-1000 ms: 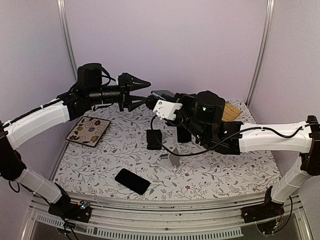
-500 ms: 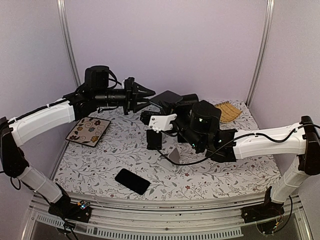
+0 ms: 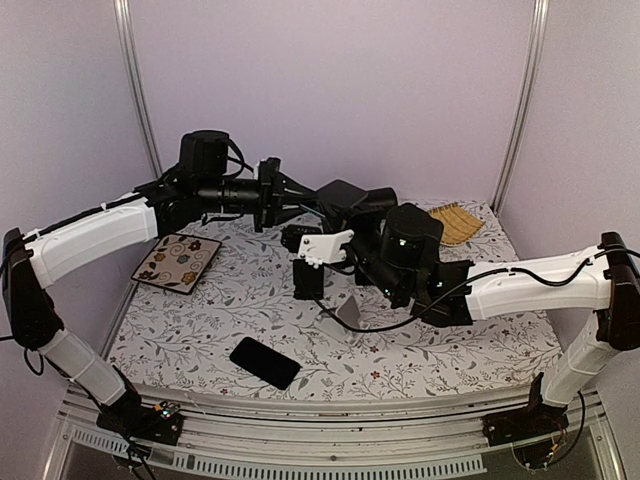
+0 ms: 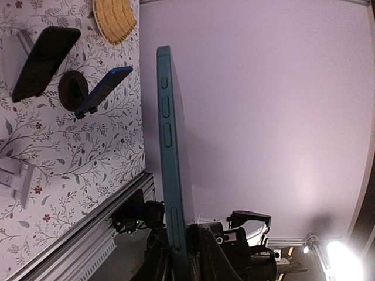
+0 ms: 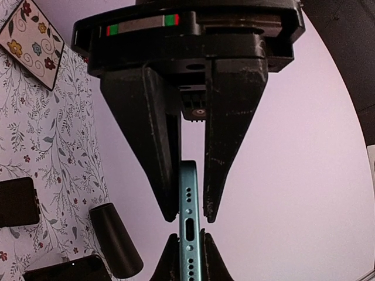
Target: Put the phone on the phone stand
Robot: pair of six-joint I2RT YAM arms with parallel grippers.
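A teal phone point(image 5: 188, 234) is held up in the air, edge-on, with my right gripper point(image 5: 187, 249) shut on its lower end. My left gripper point(image 4: 179, 252) has the same phone point(image 4: 167, 134) between its fingers point(image 5: 164, 170) from the other end. One finger touches it and a thin gap shows beside the other. From above, both grippers meet at the dark phone point(image 3: 335, 192) over the back of the table. A silver phone stand point(image 3: 347, 312) stands empty on the floral cloth below my right arm.
A black phone point(image 3: 265, 362) lies flat near the front edge. A black holder point(image 3: 308, 278) stands mid-table. A floral tile point(image 3: 178, 260) is at the left, a wicker mat point(image 3: 455, 222) at the back right. A blue phone point(image 4: 102, 88) leans on a dark round stand.
My left gripper has moved right onto the phone's free end and its jaws have narrowed round it. The right arm shifted slightly left, still holding the phone.
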